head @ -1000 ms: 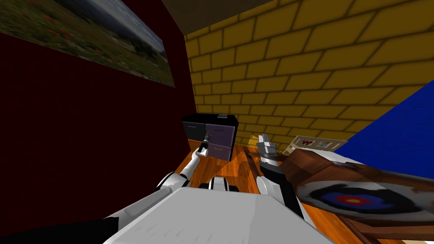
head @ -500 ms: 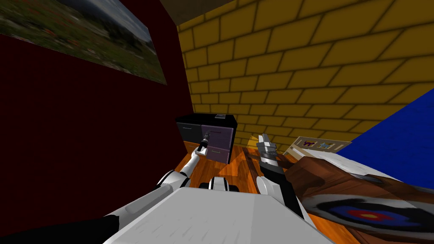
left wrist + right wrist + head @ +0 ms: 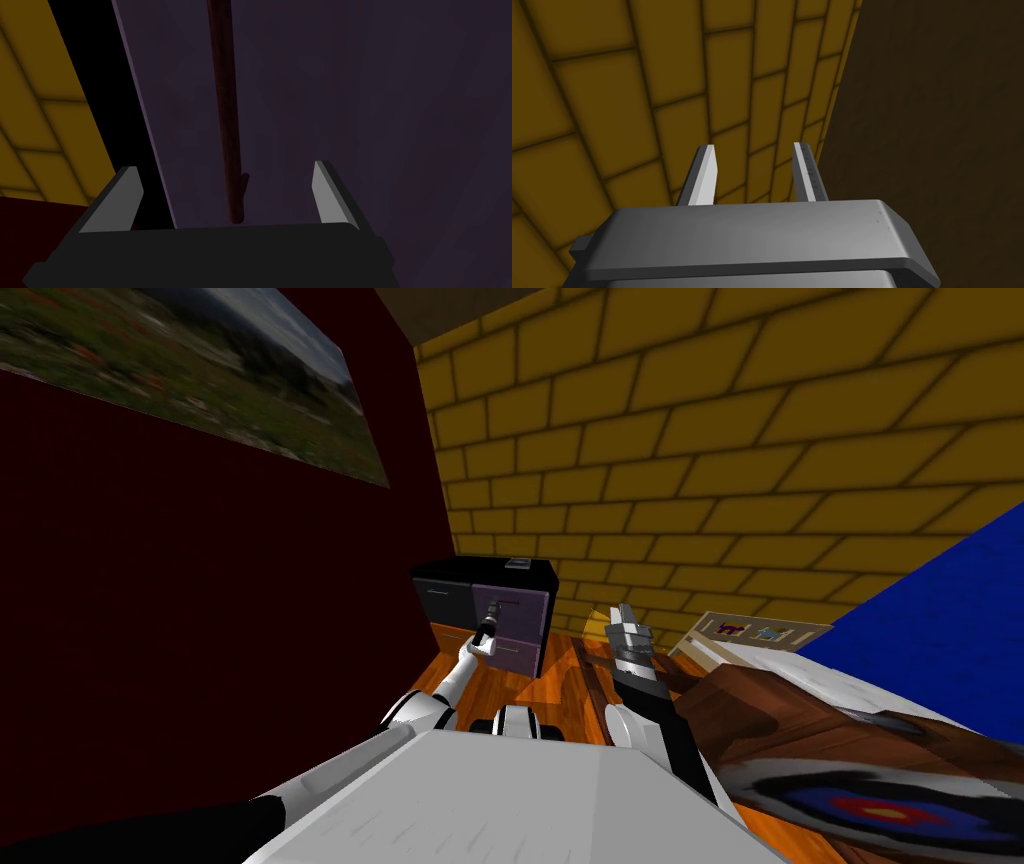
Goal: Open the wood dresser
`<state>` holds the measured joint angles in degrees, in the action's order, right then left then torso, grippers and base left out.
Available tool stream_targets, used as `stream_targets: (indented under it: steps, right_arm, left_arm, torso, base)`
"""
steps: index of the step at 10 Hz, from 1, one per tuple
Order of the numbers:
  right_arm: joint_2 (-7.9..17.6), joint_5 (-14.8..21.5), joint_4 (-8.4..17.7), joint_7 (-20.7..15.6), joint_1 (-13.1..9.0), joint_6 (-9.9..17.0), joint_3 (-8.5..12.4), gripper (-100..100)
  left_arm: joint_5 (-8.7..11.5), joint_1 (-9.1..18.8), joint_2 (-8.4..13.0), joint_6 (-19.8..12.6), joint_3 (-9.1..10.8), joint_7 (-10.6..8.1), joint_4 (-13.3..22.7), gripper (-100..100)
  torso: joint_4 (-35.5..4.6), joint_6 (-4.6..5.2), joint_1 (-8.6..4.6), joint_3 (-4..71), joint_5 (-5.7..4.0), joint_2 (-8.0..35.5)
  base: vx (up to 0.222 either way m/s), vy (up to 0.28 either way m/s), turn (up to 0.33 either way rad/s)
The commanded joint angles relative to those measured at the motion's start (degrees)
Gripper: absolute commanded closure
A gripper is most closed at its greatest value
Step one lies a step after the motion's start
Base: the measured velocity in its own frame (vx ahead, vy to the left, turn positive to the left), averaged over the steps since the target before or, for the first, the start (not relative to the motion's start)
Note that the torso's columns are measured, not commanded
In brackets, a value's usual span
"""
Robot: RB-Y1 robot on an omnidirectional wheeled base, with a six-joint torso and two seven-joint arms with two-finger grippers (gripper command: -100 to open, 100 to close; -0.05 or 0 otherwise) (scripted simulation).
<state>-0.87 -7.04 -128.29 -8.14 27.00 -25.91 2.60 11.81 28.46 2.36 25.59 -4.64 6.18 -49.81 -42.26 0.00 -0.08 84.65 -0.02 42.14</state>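
The dresser (image 3: 520,573) stands in the corner, with a black top and purple drawer fronts. My left gripper (image 3: 490,618) is stretched out to its upper drawer. In the left wrist view the left gripper (image 3: 225,167) is open, its fingers (image 3: 327,192) on either side of a thin dark reddish bar handle (image 3: 225,100) on the purple drawer front (image 3: 375,100). They do not touch the handle. My right gripper (image 3: 625,623) is raised to the right of the dresser. The right gripper (image 3: 754,147) stands open with a narrow gap and nothing in it.
A dark red wall (image 3: 200,638) with a landscape picture runs along my left. Behind the dresser is a yellow brick wall (image 3: 700,438). A brown wooden piece with a target pattern (image 3: 860,803) and a blue bed (image 3: 940,618) lie at the right. A small frame (image 3: 760,633) leans on the wall.
My view has swung slightly, so the dresser sits a little further left. My left hand has crept forward to the upper drawer's handle. The right arm has stayed still.
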Motion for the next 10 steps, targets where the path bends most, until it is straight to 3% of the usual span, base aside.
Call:
stream_targets:
  steps: [1, 7, 8, 9, 10]
  right_arm:
    - [0.0, 0.0, 0.0, 0.0, 0.0, 0.0, 0.0, 0]
    - [0.0, 0.0, 0.0, 0.0, 0.0, 0.0, 0.0, 0]
    - [0.0, 0.0, 0.0, 0.0, 0.0, 0.0, 0.0, 0]
    - [0.0, 0.0, 0.0, 0.0, 0.0, 0.0, 0.0, 0]
    - [0.0, 0.0, 0.0, 0.0, 0.0, 0.0, 0.0, 0]
  left_arm:
    - [0.0, 0.2, 0.0, -0.2, 0.04, 0.0, 0.0, 100]
    - [0.1, 0.4, -0.2, -1.1, -0.47, -0.06, -0.6, 100]
    - [-0.8, 1.0, 0.5, -0.7, 2.05, -0.47, 1.0, 100]
    - [-0.8, 1.0, 0.5, -0.7, 2.05, -0.47, 1.0, 100]
    - [-1.3, 1.4, 0.9, -0.4, 3.34, -0.66, 1.7, 100]
  torso:
    - [0.0, -0.01, 0.04, 0.0, 0.01, 0.0]
    - [-0.2, -0.05, 0.09, -0.2, -0.01, 0.3]
    - [-0.2, -0.04, -0.02, 0.0, -0.05, 0.0]
    - [-0.2, 0.06, 0.02, 0.0, -0.04, 0.1]
    - [-0.1, 0.03, -0.02, -0.1, -0.01, 0.2]
  base:
    - [0.0, 0.0, 0.0]
    - [-0.171, 0.027, 0.022]
    - [-0.115, 0.036, -0.292]
    - [-0.133, 0.032, -0.133]
    - [-0.128, -0.004, -0.093]
